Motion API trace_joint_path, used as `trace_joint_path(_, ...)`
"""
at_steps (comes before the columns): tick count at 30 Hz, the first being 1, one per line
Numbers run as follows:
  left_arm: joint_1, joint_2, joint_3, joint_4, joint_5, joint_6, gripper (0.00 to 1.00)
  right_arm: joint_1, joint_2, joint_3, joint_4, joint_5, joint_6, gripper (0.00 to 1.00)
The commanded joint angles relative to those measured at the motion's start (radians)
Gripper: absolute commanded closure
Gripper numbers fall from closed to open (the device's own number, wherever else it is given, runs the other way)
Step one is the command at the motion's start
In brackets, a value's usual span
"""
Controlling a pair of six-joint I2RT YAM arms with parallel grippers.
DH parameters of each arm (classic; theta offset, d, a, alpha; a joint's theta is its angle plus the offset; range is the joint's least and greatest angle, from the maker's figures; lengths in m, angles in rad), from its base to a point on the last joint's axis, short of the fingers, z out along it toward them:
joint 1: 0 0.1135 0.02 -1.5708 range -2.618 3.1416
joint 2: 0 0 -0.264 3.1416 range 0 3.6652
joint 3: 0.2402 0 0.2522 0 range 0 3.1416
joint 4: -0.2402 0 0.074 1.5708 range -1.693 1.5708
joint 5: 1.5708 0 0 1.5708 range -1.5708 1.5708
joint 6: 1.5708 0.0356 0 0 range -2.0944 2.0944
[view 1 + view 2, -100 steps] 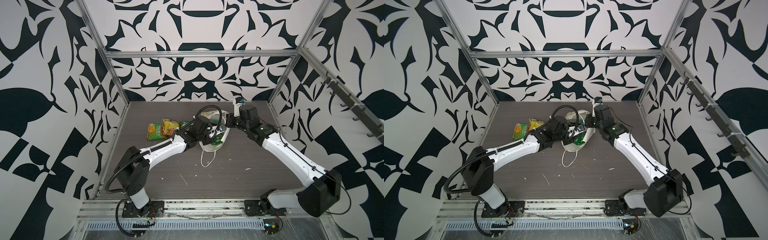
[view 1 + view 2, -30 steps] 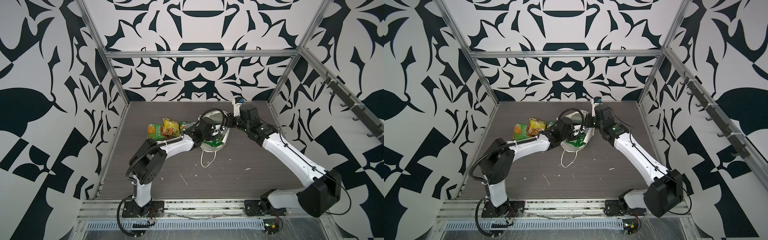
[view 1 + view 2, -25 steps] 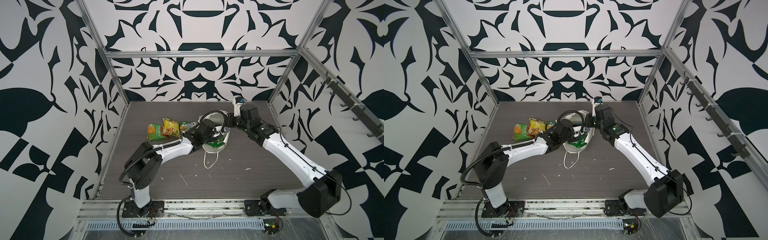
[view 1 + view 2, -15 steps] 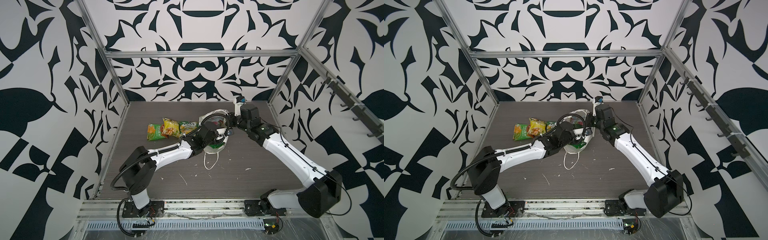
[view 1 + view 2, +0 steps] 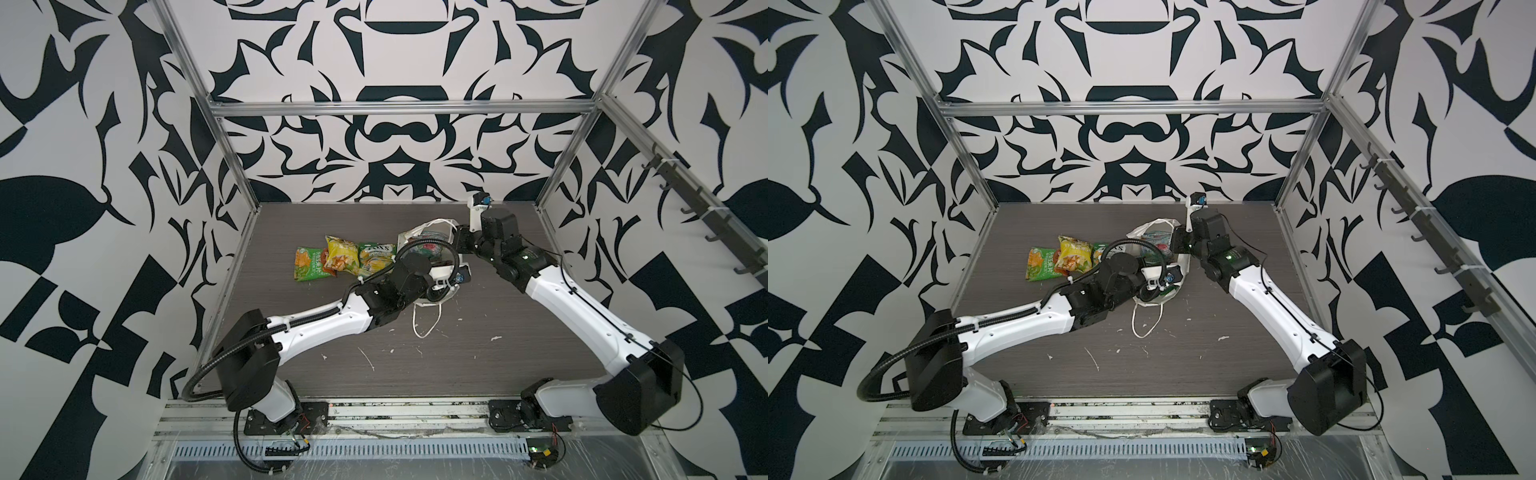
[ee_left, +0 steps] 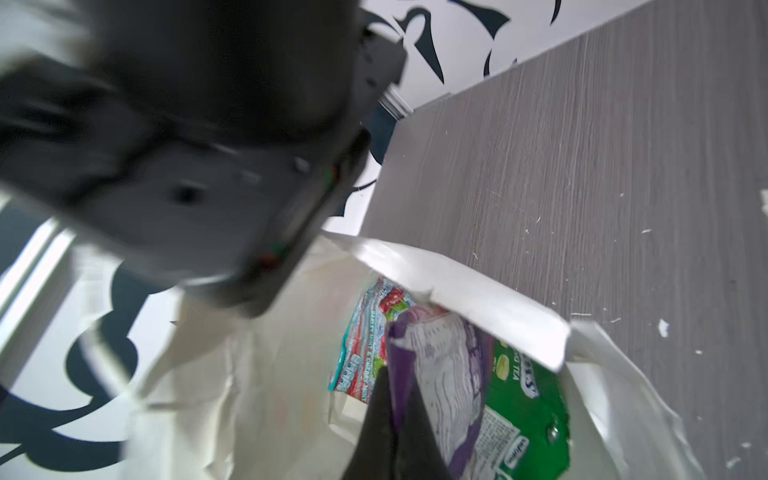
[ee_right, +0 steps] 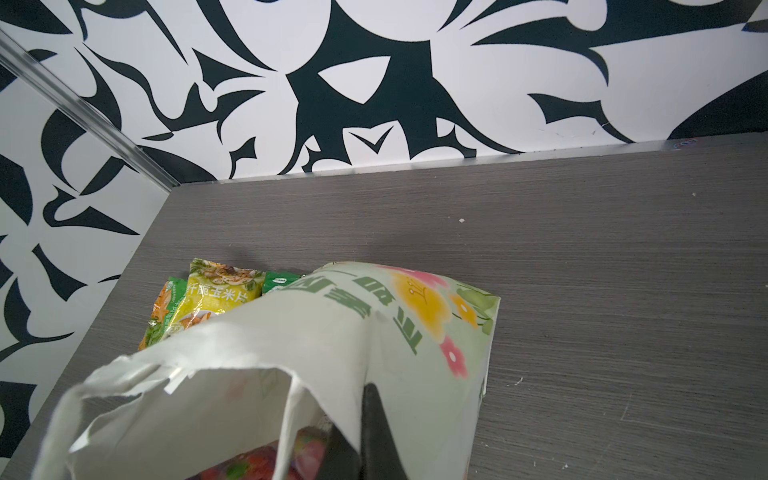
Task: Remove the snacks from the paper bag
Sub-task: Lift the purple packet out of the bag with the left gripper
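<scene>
The white paper bag [image 5: 424, 229] stands upright at the back middle of the table, mouth held up. My right gripper [image 7: 365, 401] is shut on the bag's printed wall [image 7: 332, 324] at the rim. My left gripper [image 6: 390, 376] reaches into the bag's mouth [image 6: 457, 286] and is shut on the edge of a purple snack packet [image 6: 444, 374]. A teal-red packet [image 6: 370, 332] and a green packet [image 6: 528, 419] lie inside beside it. Three snacks lie on the table left of the bag: green-orange [image 5: 305, 266], yellow [image 5: 341, 257], green [image 5: 376, 255].
One loose white cord handle [image 5: 426, 322] trails toward the front. Small white scraps [image 5: 368, 359] dot the grey table. Patterned walls and metal frame posts [image 5: 232, 166] close in the left, back and right sides.
My left arm's elbow has dropped and swung out toward the front left while its gripper stayed in the bag's mouth. The bag and cord handle shifted slightly. The right arm held still.
</scene>
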Motion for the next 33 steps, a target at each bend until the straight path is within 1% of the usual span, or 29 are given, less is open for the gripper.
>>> trace_joint_path(1,-0.024,-0.114,-0.007,0.028,0.014,-0.037,1.00,-0.007,-0.006,0.021,0.059,0.017,0.004,1.00)
trace_joint_path(11,-0.025,-0.363,-0.056,-0.030,0.049,-0.209,1.00,-0.025,0.003,0.026,0.056,0.019,-0.012,1.00)
trace_joint_path(14,-0.015,-0.410,-0.050,-0.050,0.007,-0.266,1.00,-0.028,0.003,0.027,0.056,0.020,-0.015,1.00)
trace_joint_path(17,0.048,-0.464,-0.010,-0.176,0.004,-0.406,1.00,-0.030,0.003,0.026,0.055,0.019,-0.017,1.00)
trace_joint_path(21,0.153,-0.537,0.030,-0.409,-0.036,-0.636,1.00,-0.031,0.003,0.028,0.045,0.024,-0.028,1.00)
trace_joint_path(23,0.171,-0.579,0.029,-0.525,-0.086,-0.731,1.00,-0.032,0.003,0.031,0.040,0.025,-0.030,1.00)
trace_joint_path(25,0.177,-0.635,0.004,-0.618,-0.133,-0.823,1.00,-0.032,0.001,0.028,0.040,0.025,-0.032,1.00)
trace_joint_path(28,0.189,-0.731,-0.065,-0.693,-0.187,-0.943,1.00,-0.031,0.000,0.022,0.049,0.020,-0.029,1.00)
trace_joint_path(30,0.199,-0.780,-0.118,-0.728,-0.209,-1.004,1.00,-0.032,0.001,0.020,0.056,0.014,-0.026,1.00)
trace_joint_path(33,0.218,-0.820,-0.225,-0.728,-0.218,-1.070,1.00,-0.032,0.002,0.013,0.065,0.009,-0.023,1.00)
